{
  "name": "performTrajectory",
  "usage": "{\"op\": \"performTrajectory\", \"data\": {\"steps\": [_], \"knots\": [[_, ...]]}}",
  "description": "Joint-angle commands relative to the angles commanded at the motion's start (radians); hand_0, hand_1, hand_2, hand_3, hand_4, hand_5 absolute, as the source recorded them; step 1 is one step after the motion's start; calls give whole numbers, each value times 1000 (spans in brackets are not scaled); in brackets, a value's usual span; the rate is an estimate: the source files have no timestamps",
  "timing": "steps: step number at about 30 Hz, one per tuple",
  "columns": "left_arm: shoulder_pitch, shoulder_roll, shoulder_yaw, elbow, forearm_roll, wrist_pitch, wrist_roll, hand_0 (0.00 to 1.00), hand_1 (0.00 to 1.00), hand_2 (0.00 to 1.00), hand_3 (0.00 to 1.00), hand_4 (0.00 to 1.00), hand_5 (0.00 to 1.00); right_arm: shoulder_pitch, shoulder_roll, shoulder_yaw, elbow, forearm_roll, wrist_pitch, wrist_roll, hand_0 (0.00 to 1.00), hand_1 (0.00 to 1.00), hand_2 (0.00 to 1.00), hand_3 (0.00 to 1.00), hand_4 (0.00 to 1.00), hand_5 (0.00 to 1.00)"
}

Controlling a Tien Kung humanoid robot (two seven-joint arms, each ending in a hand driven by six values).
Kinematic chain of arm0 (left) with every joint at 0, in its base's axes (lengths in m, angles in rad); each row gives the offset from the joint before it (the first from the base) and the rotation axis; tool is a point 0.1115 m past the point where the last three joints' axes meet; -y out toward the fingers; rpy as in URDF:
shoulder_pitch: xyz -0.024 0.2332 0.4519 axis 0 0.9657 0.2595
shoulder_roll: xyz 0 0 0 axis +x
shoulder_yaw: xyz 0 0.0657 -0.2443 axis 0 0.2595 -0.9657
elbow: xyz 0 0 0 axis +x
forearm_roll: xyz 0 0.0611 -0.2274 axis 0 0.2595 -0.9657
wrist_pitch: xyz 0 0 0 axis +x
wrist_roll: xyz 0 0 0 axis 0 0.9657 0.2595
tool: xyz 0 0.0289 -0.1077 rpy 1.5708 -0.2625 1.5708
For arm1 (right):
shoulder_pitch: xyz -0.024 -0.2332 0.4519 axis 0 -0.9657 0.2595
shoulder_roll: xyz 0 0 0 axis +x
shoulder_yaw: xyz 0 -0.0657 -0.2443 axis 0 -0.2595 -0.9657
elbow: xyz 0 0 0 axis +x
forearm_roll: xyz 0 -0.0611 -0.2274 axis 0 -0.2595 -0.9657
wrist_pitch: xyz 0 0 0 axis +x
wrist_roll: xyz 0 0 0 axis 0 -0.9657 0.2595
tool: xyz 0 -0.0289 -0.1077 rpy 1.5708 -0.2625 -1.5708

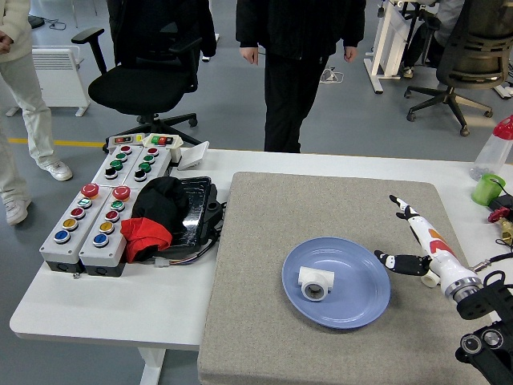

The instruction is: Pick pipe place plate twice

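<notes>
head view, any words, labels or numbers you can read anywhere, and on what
None can be read.
Button boxes: no legible labels beside the coloured buttons.
White card behind them: any print is too small.
Spray bottle, green cup, blue plate, pipe fitting, right hand: no text visible.

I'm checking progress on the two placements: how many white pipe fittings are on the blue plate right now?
1. One white plastic pipe fitting lies on the round blue plate, left of centre. A second may be hidden under the robot's open right hand, beside the plate.
</notes>
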Motion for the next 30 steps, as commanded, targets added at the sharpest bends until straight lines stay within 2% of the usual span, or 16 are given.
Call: {"op": "performTrajectory", "data": {"steps": [4, 10, 13, 14, 19, 20, 25, 26, 30], "knots": [[1, -2, -2, 0, 4, 0, 0, 655, 624, 635, 570, 408, 998, -22, -8, 53, -39, -8, 21, -16, 988, 899, 972, 975, 800, 283], [1, -3, -1, 0, 5, -1, 0, 655, 623, 635, 570, 407, 998, -54, -25, 76, -51, 4, 56, -29, 972, 881, 941, 943, 793, 282], [1, -4, -3, 0, 8, -1, 0, 655, 623, 635, 570, 407, 998, -61, -27, 78, -56, 7, 59, -29, 972, 881, 941, 943, 793, 282], [2, -4, -3, 0, 8, -2, 0, 655, 623, 635, 570, 405, 998, -62, -27, 78, -62, 8, 59, -30, 926, 851, 909, 929, 788, 281], [4, -5, -4, 0, 11, -3, 0, 655, 623, 635, 570, 405, 998, -60, -28, 74, -84, 1, 55, -37, 926, 851, 909, 929, 788, 281], [5, -5, -3, 0, 11, -3, 0, 655, 623, 635, 569, 405, 998, -59, -29, 73, -90, 2, 55, -38, 873, 821, 850, 880, 783, 284], [8, -6, -5, -1, 13, -4, 1, 655, 623, 635, 569, 405, 998, -55, -31, 68, -112, 3, 52, -39, 873, 821, 850, 880, 783, 284], [8, -7, -5, -1, 14, -4, 1, 655, 623, 635, 570, 404, 998, -55, -31, 67, -113, 4, 51, -36, 734, 758, 765, 846, 773, 275], [10, -7, -6, -1, 15, -3, 0, 655, 623, 635, 570, 404, 998, -56, -30, 59, -122, 18, 26, -18, 734, 758, 765, 846, 773, 275]]}}
